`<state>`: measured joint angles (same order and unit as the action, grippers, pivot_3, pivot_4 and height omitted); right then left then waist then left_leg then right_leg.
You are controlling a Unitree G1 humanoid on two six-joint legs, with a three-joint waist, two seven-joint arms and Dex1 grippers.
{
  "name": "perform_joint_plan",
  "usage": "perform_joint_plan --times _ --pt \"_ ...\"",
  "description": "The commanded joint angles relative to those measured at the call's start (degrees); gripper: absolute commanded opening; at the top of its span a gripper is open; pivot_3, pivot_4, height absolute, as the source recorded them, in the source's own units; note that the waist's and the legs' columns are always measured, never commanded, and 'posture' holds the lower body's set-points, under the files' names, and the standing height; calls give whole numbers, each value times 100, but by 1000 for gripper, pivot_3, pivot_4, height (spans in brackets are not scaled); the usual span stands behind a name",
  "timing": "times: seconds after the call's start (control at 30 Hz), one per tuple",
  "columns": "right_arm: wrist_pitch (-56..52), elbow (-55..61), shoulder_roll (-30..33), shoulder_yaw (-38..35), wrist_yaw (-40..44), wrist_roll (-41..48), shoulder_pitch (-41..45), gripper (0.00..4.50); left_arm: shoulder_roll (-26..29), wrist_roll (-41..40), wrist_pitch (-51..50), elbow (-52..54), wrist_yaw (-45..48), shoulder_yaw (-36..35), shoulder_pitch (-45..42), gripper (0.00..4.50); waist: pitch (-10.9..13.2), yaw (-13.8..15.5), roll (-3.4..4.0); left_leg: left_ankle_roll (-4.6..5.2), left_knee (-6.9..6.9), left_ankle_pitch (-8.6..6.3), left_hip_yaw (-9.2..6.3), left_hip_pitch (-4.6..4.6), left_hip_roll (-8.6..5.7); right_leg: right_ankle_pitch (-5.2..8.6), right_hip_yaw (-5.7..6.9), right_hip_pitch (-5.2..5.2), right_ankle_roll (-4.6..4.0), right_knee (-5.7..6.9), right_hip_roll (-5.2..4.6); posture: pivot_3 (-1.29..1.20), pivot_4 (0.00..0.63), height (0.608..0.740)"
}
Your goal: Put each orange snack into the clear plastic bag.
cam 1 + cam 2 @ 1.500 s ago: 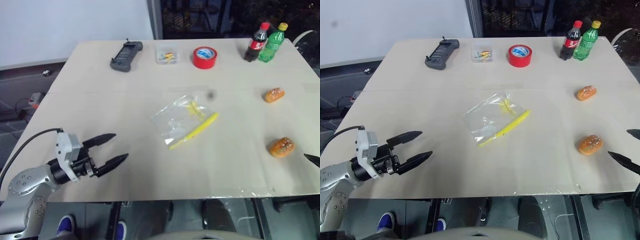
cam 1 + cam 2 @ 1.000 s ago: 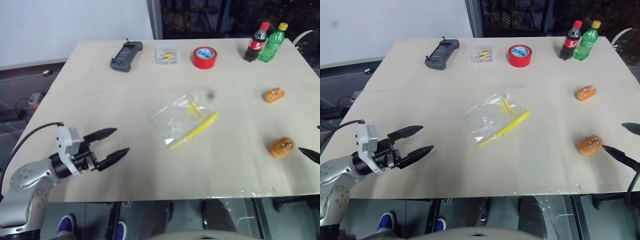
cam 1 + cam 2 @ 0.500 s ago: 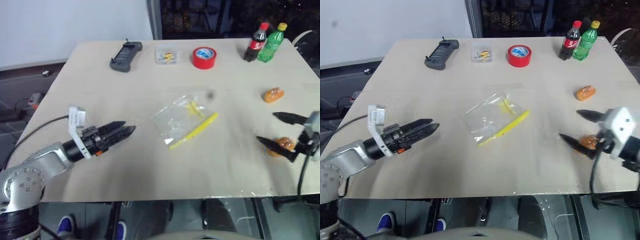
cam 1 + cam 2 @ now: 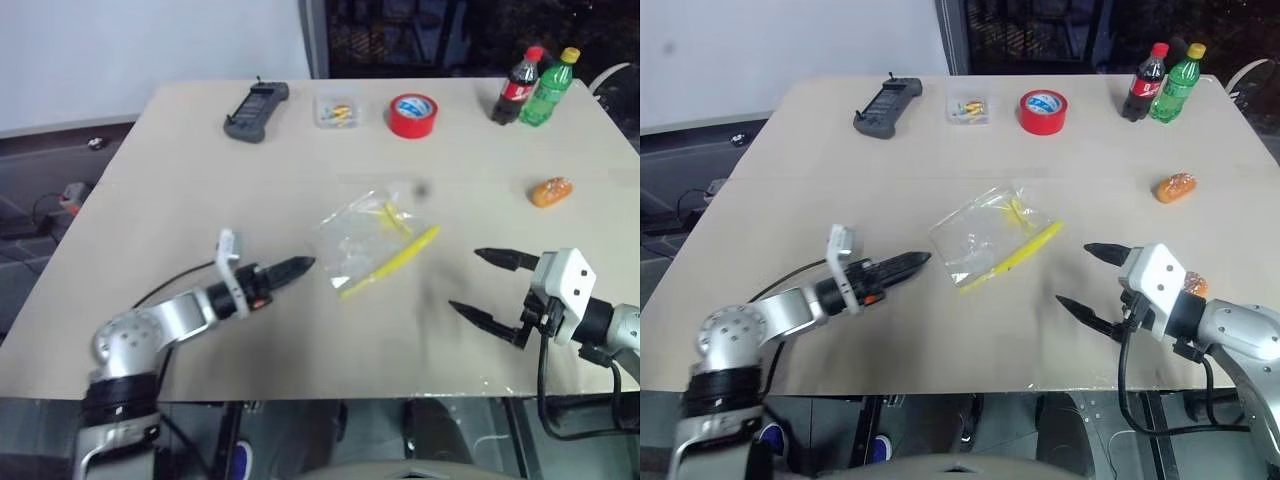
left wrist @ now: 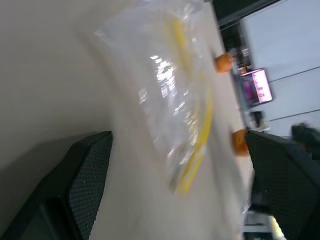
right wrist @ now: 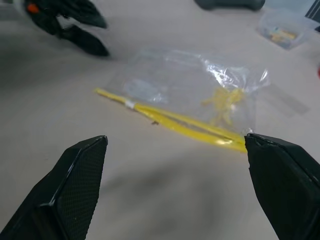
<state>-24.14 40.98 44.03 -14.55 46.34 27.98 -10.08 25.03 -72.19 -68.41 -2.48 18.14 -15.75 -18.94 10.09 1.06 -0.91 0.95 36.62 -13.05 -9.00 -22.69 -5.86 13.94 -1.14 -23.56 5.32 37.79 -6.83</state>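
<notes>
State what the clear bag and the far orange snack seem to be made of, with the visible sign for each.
The clear plastic bag: apparently thin glossy plastic film; it is see-through, crinkled and glinting, with an opaque yellow seal strip. The far orange snack: looks like a baked bun, matte orange-brown with a paler top, though it could be a replica.

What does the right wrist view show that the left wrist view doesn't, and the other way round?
The right wrist view takes in the left hand, a grey controller and a small clear box beyond the bag. The left wrist view instead takes in the two snacks lying past the bag. Both share the bag with its yellow strip, flat on the table.
</notes>
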Motion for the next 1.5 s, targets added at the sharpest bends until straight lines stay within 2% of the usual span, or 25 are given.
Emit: perform_joint_plan --times 0.03,0.13,0.27,0.3,0.37,0.4,0.43,0.5,0.63,0.67,0.83,0.9,1.0,1.07,1.23,1.4,1.5 --pt "-13 372 -68 -247 -227 100 -71 4500 -563 -130 -274 -506 -821 -16 -430 4473 -5 -2 -5 0 5 0 0 0 0 -1 0 1 2 2 0 0 150 740" --pt "-146 550 -94 -351 -385 194 -146 4500 -996 -239 -531 -887 -1450 -109 -797 4473 -9 -13 -10 0 15 0 3 0 -1 -5 -4 3 9 5 1 0 150 740" --pt "-249 721 -96 -445 -532 218 -282 4500 -1382 -38 -560 -1340 -1758 -113 -1053 4473 -26 -3 -17 0 19 0 6 0 -2 -6 -6 3 11 6 2 0 150 740" --pt "-262 767 -109 -459 -573 226 -324 4500 -1503 74 -476 -1542 -1822 -122 -1129 4232 -36 3 -16 0 20 0 6 0 -3 -6 -6 5 11 6 2 0 150 740" --pt "-278 836 -143 -462 -656 216 -387 4500 -1679 195 -390 -1799 -1851 -137 -1260 3692 -53 26 -14 0 23 0 5 0 -6 -7 -6 9 13 5 0 0 150 740" --pt "-283 861 -160 -457 -697 206 -411 4500 -1736 228 -383 -1871 -1828 -141 -1314 3260 -57 40 -16 1 25 0 5 0 -7 -7 -6 10 14 5 0 0 150 740" --pt "-263 907 -167 -399 -741 122 -451 4500 -1839 264 -315 -2030 -1821 -187 -1420 2516 -57 43 -16 1 29 0 5 0 -7 -8 -5 13 17 4 0 0 150 740" --pt "-236 972 -177 -300 -815 7 -503 4500 -1979 369 -228 -2266 -1807 -259 -1574 1828 -58 70 -15 1 33 0 6 0 -8 -10 -6 15 20 4 0 0 150 740" --pt "-81 1015 -270 198 -1155 -581 -386 4500 -2141 636 -66 -2807 -1689 -383 -1942 24 -97 158 20 2 50 -1 0 8 -12 -14 7 38 35 0 1 0 150 740" --pt "-17 1002 -265 390 -1263 -856 -329 4500 -2174 602 -76 -2901 -1709 -479 -2036 24 -99 158 23 2 53 -1 0 17 -13 -6 14 51 64 -3 0 0 150 740" --pt "412 383 -238 1639 -1853 -2621 239 4500 -2145 57 -587 -2951 -2047 -1148 -2424 24 -92 109 13 -25 57 -16 -6 68 -12 -12 10 103 78 -6 -1 0 150 740" --pt "739 -288 -398 2285 -2290 -3599 683 4500 -2066 -343 -917 -2879 -2366 -1449 -2543 24 -80 81 -8 -25 56 -16 -9 67 -12 -15 9 99 84 -6 0 0 150 740" --pt "1071 -1251 -800 2919 -2851 -4585 1383 4500 -1966 -925 -1265 -2814 -2880 -1760 -2704 24 -77 -4 -13 -5 56 0 -12 45 -10 -16 6 70 84 -5 6 0 150 740" --pt "1272 -1867 -1054 3137 -3178 -5041 1780 4500 -1922 -1332 -1400 -2782 -3214 -1867 -2781 24 -77 -33 -14 -27 57 16 -7 -6 -9 -33 -5 14 56 7 6 0 150 740" --pt "1786 -3128 -1471 3509 -3588 -5689 2510 4500 -1756 -2336 -1390 -2679 -4076 -1822 -2805 24 -76 -46 -17 -29 50 17 17 -21 -11 -39 -33 -10 45 0 7 0 150 740" --pt "2091 -4279 -1900 3500 -4220 -5998 3128 4500 -1488 -3303 -1168 -2475 -4725 -1474 -2624 24 -74 -60 -19 -29 45 17 20 -19 -10 -42 -38 -12 41 -1 10 0 150 740" --pt "2385 -4859 -2097 3415 -4471 -5913 3357 3632 -1316 -3931 -804 -2223 -5123 -1178 -2464 0 -74 -65 -20 -29 45 17 26 -11 -5 -46 -45 -11 35 5 15 0 150 740"
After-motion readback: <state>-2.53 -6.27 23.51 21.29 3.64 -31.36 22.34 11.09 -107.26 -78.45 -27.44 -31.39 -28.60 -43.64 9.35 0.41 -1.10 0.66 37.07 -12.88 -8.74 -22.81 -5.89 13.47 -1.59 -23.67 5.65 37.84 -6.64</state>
